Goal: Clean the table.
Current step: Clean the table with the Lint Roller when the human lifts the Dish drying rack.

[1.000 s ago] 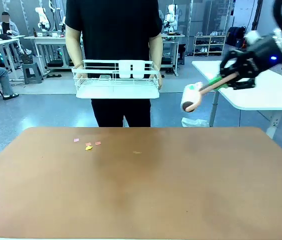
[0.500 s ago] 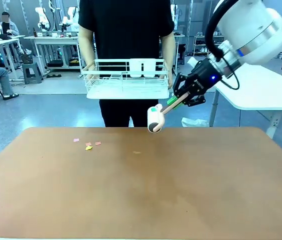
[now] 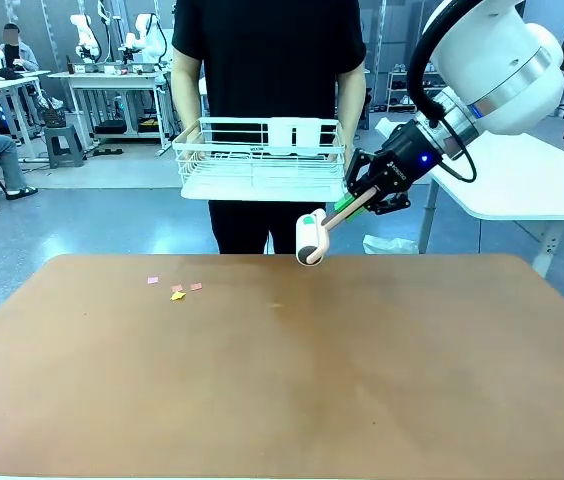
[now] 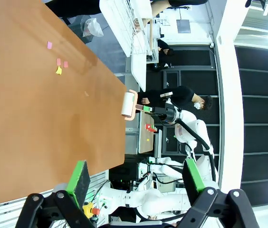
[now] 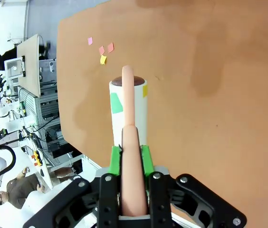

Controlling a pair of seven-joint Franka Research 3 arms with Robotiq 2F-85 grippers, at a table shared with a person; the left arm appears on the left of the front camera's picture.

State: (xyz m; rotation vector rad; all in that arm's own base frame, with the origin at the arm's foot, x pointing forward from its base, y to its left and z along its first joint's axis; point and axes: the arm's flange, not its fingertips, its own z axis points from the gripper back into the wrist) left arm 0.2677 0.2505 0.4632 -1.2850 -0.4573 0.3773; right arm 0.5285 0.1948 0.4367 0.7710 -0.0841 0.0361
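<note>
Brown table [image 3: 282, 380] lies below the right claw [image 3: 354, 203], which clamps a lint roller [image 3: 309, 238]; left claw [image 4: 136, 167] gapes empty

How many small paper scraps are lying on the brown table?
4, all clustered on the table, far left: a pink scrap farthest left, two pink ones side by side, a yellow one nearest the robot. None seems hidden.

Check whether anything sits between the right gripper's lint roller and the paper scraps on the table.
Nothing visible does. The right gripper holds the lint roller at the far edge of the table; the paper scraps lie to its left on bare tabletop. The person's white rack is held farther back, off that line.
</note>
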